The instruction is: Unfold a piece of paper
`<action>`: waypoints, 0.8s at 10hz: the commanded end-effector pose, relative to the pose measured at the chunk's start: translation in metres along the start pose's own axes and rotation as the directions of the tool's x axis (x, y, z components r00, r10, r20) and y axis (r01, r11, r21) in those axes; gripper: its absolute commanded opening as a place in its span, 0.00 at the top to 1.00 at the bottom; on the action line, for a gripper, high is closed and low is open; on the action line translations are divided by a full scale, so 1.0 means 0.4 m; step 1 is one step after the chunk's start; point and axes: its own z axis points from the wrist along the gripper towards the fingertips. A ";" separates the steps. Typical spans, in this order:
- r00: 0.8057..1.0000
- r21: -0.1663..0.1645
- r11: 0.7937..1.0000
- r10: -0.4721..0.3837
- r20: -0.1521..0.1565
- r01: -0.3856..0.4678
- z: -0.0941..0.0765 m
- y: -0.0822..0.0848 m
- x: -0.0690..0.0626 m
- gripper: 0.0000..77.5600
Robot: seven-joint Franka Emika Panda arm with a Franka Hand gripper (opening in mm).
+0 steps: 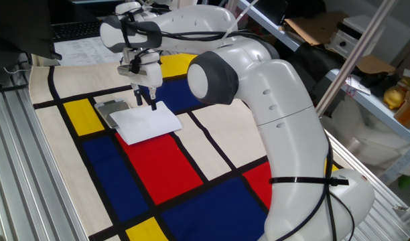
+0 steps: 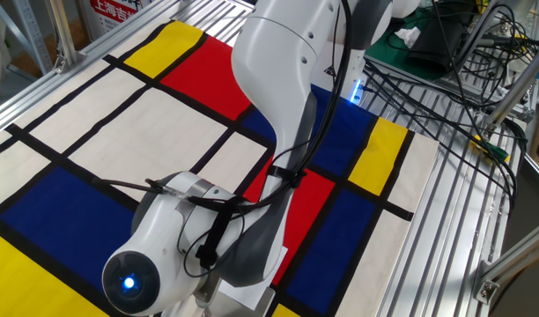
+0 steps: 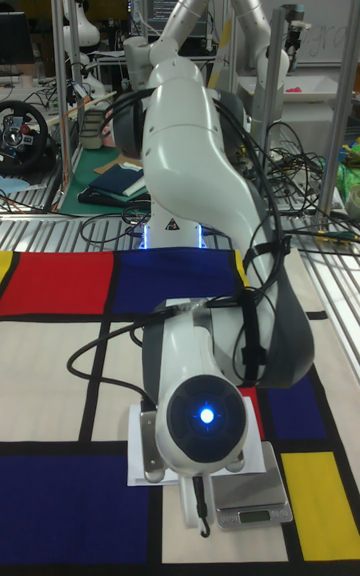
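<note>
Clearly the biggest risk, as we judge it, is that our gripper (image 1: 146, 103) catches both layers of the piece of paper (image 1: 148, 122) instead of the top flap alone; lifting would then drag the whole folded sheet across the cloth (image 1: 175, 167) and open nothing. Thin paper could also crumple or tear if we pinch hard at the edge, and a sideways slide might push it against the small digital scale just beside it.

Our fingers slant down at the far edge of the sheet, wide open with a broad gap between them. We cannot tell whether the tips touch the paper. The sheet lies flat and folded, on the cream and red panels of the cloth.
</note>
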 end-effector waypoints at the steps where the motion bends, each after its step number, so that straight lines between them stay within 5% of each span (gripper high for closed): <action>1: 1.000 -0.017 1.000 -0.009 0.000 0.009 -0.039 0.003 -0.078 0.00; 5: 1.000 -0.022 1.000 0.014 0.003 -0.014 -0.038 0.008 -0.097 0.00; 8: 0.994 -0.055 0.993 0.105 0.000 -0.105 -0.031 0.016 -0.130 0.00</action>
